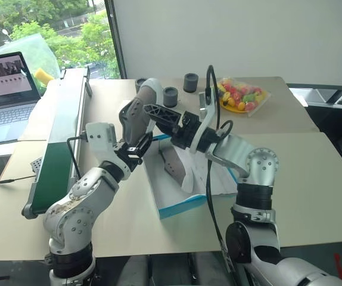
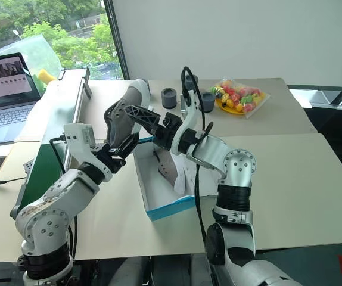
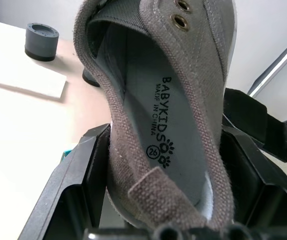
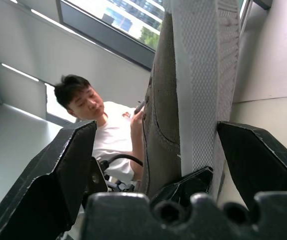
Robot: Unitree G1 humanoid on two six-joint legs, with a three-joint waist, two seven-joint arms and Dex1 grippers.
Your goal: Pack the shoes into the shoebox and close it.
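One shoe (image 1: 136,116) hangs above the desk (image 1: 290,173), left of the open shoebox (image 1: 177,205); the other shoe (image 1: 174,167) lies inside it. Behind stand cylinders (image 1: 190,82); a laptop (image 1: 4,95) sits far left.

The heel of the raised shoe (image 1: 136,116) was hidden between the fingers of the left tool (image 1: 136,147). The second shoe (image 1: 172,164) in the shoebox (image 1: 177,206) was partly covered by the right arm. The laptop (image 1: 3,89) was cut off by the picture's edge.
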